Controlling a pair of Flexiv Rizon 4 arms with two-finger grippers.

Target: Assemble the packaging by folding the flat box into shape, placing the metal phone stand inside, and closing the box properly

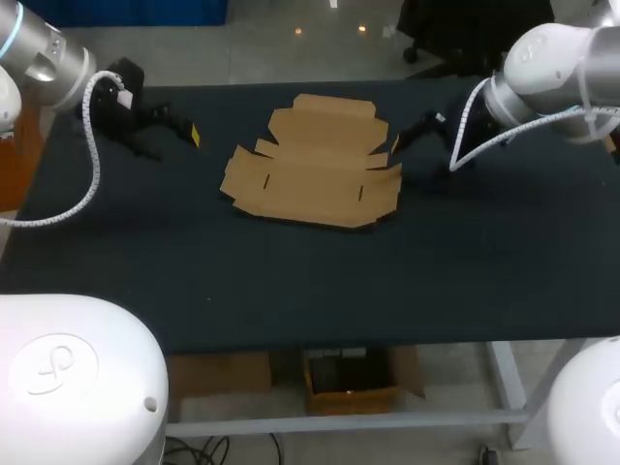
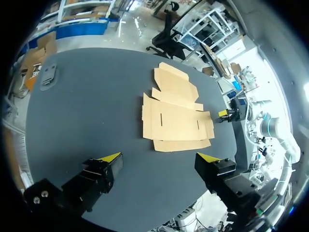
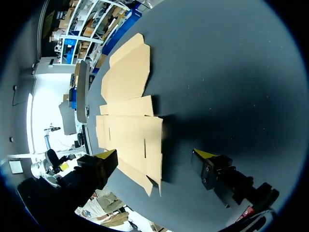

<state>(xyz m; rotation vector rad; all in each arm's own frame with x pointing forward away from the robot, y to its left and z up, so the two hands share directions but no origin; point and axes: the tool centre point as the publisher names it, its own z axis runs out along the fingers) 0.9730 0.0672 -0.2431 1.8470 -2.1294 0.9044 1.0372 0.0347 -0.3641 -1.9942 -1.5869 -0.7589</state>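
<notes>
The flat brown cardboard box lies unfolded in the middle of the far half of the table, flaps spread out. My left gripper hovers left of it, open and holding nothing; in its wrist view the box lies well ahead of the gripper. At the box's right edge my right gripper is open too. The box's right edge lies under the gap of the right gripper. A flat grey piece, probably the phone stand, rests at the table's far left corner, hidden in the head view.
A dark cloth covers the table. Its front edge runs across the head view below the middle. My right gripper shows beyond the box in the left wrist view.
</notes>
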